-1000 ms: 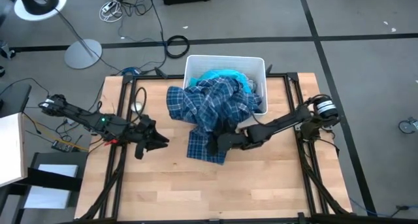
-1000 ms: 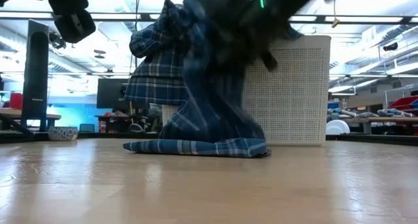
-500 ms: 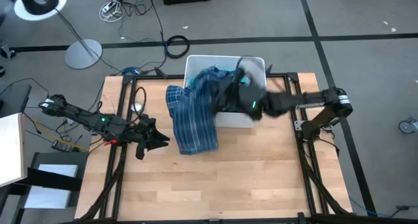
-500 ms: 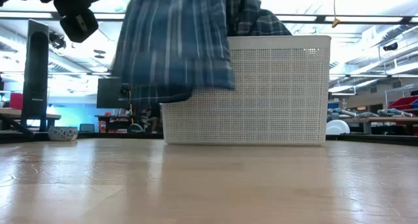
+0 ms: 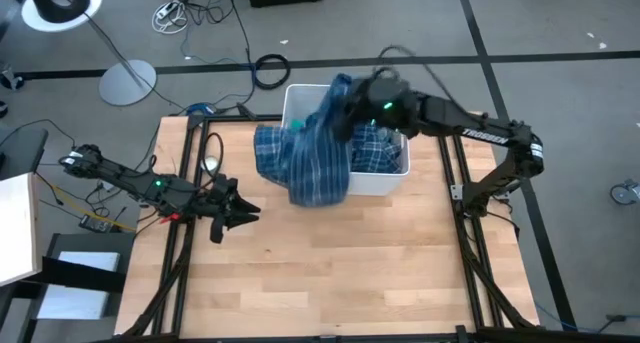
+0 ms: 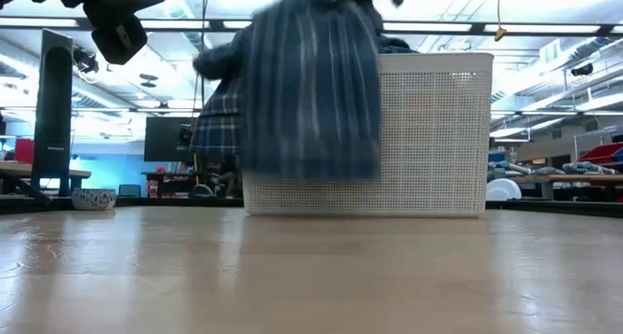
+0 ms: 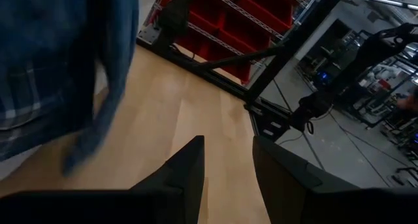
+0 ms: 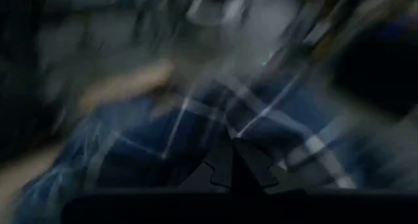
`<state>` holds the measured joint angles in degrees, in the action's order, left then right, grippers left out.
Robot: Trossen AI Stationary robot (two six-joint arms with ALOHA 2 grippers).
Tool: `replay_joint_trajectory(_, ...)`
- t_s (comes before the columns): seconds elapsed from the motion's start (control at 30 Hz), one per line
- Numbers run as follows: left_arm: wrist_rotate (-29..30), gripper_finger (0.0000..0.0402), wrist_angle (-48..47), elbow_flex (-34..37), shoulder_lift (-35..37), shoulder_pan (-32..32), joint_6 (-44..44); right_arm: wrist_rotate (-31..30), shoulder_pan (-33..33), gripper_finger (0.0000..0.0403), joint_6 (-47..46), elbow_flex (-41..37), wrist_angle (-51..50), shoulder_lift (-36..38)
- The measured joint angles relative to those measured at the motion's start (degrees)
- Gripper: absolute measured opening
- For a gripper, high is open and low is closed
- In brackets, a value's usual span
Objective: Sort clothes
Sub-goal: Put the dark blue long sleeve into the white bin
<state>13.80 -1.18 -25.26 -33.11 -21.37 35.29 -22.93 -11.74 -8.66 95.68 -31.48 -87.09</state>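
Observation:
The navy plaid shirt [image 5: 318,161] hangs from my right gripper [image 5: 350,95], which is shut on it high above the white bin [image 5: 392,181] at the table's far middle. In the low view the shirt [image 6: 310,91] hangs in front of the bin's perforated wall [image 6: 428,129]. More plaid cloth [image 5: 378,148] and a bit of turquoise [image 5: 296,126] lie inside the bin. My left gripper [image 5: 238,211] waits open at the table's left, raised off the wood; the shirt [image 7: 59,67] shows beyond its fingers [image 7: 189,178]. My right gripper pinches a bunch of the shirt's cloth at its topmost part [image 5: 338,87] between its shut fingers [image 8: 232,166]. It comes from the table's right, slanting down. The shirt hangs slack below it, its lower edge [image 6: 311,170] clear of the table, and one side trails over the bin's left rim [image 5: 270,148].
Black metal rails [image 5: 185,233] run along the table's left and right edges. Bare wood [image 5: 330,273] fills the near half of the table. Cables and a lamp base [image 5: 128,81] lie on the floor beyond the far edge.
My right gripper has risen from the wood in front of the bin and swung toward the far edge, over the bin, taking the plaid shirt with it. The shirt's lower end, which lay flat on the table, has lifted clear and now hangs.

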Motion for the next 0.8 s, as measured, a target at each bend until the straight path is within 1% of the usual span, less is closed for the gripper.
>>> replay_joint_trajectory(0.07, 0.03, 0.0135, -0.06, 0.00, -0.01, 0.00, -0.74, 4.24, 0.13, 0.0000, -4.31, -0.74, -6.25, -2.04)
replay_joint_trajectory(0.13, 0.17, 0.0135, -0.03, 0.00, 0.01, 0.00, -2.02, 5.89, 0.00, 0.0000, -8.10, -2.72, -10.33, -4.45)
replay_joint_trajectory(0.23, 1.38, 0.0135, -0.05, -0.02, -0.01, 0.00, -2.98, 8.26, -1.17, 0.0001, -12.93, -5.33, -12.48, -8.39)
replay_joint_trajectory(0.3, 1.88, 0.0135, 0.06, -0.02, 0.00, 0.00, -2.89, 11.51, -2.47, 0.0002, -15.42, -6.74, -12.56, -11.53)
replay_joint_trajectory(0.33, 1.96, 0.0135, -0.04, -0.02, -0.01, 0.00, -2.66, 13.56, -3.28, 0.0002, -16.25, -7.26, -12.64, -13.44)
replay_joint_trajectory(0.37, 2.01, 0.0135, -0.06, -0.02, -0.01, 0.00, -2.63, 17.84, -4.19, 0.0002, -17.74, -7.45, -12.38, -15.16)
replay_joint_trajectory(0.47, 2.03, 0.0135, -0.47, -0.02, 0.01, 0.00, -2.33, 25.84, -7.19, 0.0001, -20.19, -7.50, -12.00, -20.00)
replay_joint_trajectory(0.57, 2.02, 0.0135, -0.50, -0.02, 0.01, 0.00, -2.10, 29.45, -9.53, 0.0002, -21.31, -7.93, -11.96, -25.29)
replay_joint_trajectory(0.6, 1.92, 0.0135, -0.55, -0.02, 0.01, 0.00, -1.91, 29.76, -10.07, 0.0004, -22.06, -7.97, -11.86, -25.82)
replay_joint_trajectory(0.67, 1.42, 0.0135, -0.54, -0.02, 0.21, 0.00, -1.86, 30.19, -10.97, 0.0007, -22.82, -7.53, -12.70, -25.93)
replay_joint_trajectory(0.77, 0.74, 0.0135, -0.82, -0.04, 0.45, -0.03, -1.21, 32.24, -12.02, 0.0014, -22.74, -7.63, -11.40, -24.99)
replay_joint_trajectory(0.8, 0.27, 0.0135, -1.26, -0.04, 0.48, -0.04, -0.54, 31.86, -12.07, 0.0016, -22.51, -7.74, -11.14, -24.26)
